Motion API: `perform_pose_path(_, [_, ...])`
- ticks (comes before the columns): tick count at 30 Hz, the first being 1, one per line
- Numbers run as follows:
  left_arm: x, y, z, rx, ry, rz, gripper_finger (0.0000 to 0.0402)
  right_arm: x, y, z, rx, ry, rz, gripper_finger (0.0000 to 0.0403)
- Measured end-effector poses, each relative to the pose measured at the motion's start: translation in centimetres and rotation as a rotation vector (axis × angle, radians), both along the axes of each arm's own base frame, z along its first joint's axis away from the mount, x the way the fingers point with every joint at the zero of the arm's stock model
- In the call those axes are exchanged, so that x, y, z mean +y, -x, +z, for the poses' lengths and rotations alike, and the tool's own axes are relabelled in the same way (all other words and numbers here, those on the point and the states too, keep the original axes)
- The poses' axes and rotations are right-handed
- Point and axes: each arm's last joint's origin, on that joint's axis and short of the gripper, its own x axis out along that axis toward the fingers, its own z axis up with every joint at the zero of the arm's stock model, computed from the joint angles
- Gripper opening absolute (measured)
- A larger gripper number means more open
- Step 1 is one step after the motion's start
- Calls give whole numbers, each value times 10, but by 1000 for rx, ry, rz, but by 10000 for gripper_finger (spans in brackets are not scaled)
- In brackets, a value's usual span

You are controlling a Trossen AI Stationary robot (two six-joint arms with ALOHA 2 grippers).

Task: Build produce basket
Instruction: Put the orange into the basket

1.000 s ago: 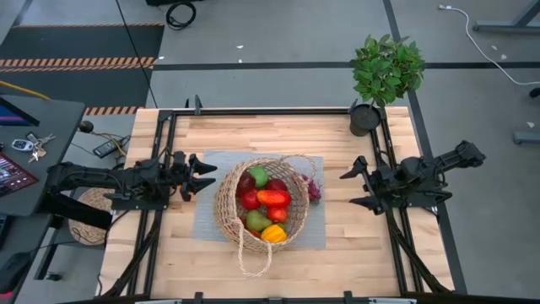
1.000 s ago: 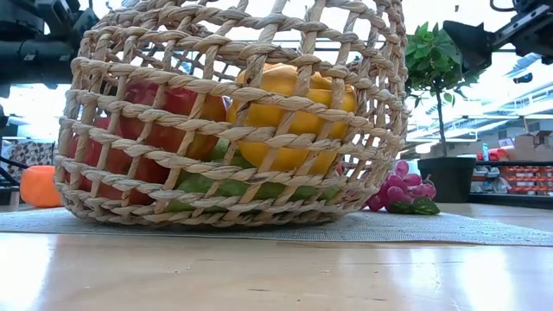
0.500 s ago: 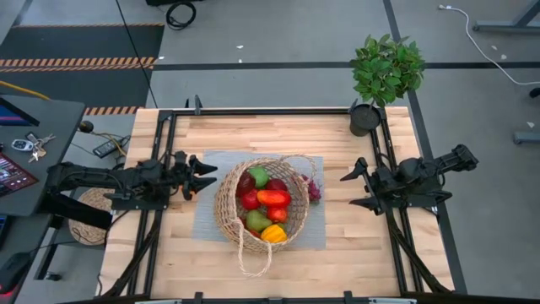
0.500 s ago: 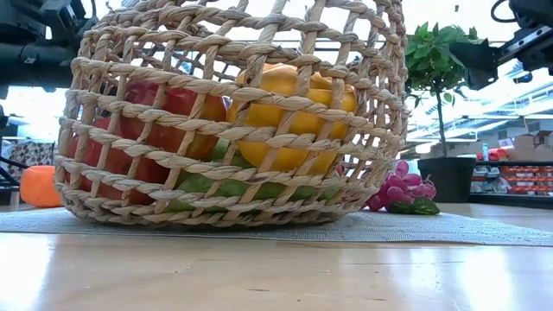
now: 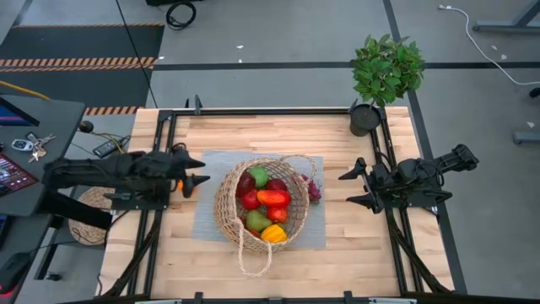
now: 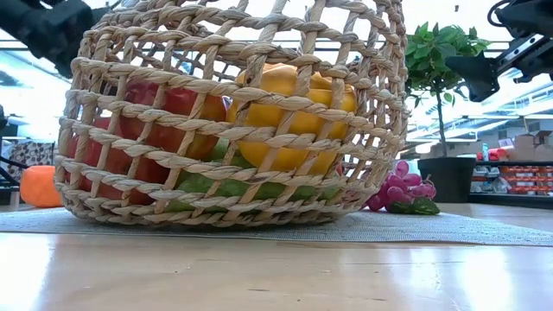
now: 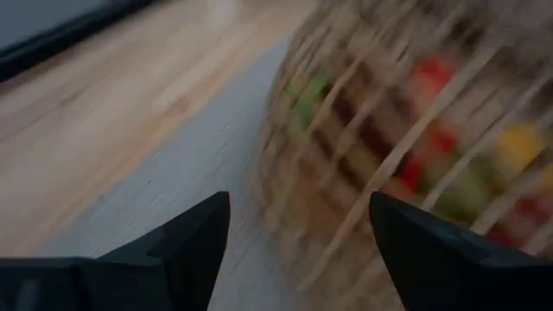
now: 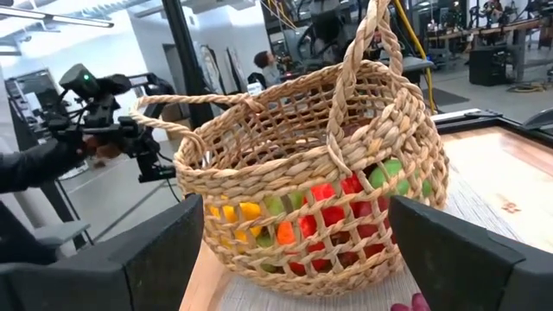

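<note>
Basket [image 5: 260, 203] sits mid-table on grey mat [image 5: 207, 221], loaded with produce [image 5: 268, 203]; grapes [image 5: 314, 190] outside by its right rim. Left gripper [image 5: 196, 170] and right gripper [image 5: 352, 187] flank it, fingers spread, empty.

Tan wicker basket [image 5: 226, 203] upright on grey mat, red, green, orange, yellow produce [image 5: 268, 199] inside, purple grapes [image 5: 314, 190] beside

Even overhead light leaves soft shadows on the pale wooden table [image 5: 337, 245], while bright windows backlight the round tan woven wicker basket [image 6: 233, 112] and motion blur smears the left wrist view.
</note>
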Motion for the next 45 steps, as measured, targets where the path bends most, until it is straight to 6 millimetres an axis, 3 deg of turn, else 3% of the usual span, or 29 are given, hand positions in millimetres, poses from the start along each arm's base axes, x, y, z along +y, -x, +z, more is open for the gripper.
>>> perform_pose_path(5, [0,-4,11,171,15,18,267,0,0,0,-2,0,1,371])
perform_pose_path(12, [-12,-32,29,306,117,-10,228,0,0,0,-3,1,1,370])
perform_pose_path(20, [-16,-43,31,813,92,84,196,0,0,1,-9,-1,1,370])
perform_pose_path(24, [-19,-49,21,959,133,47,221,0,0,1,-9,-1,2,370])
perform_pose_path(33, [-14,-56,10,1098,107,-15,337,0,0,2,-16,-3,2,370])
perform_pose_path(40, [-1,-47,41,1201,116,88,354,0,0,2,-17,-3,2,370])
perform_pose_path(45, [-3,-50,59,1108,56,105,355,0,0,2,-23,-6,2,370])
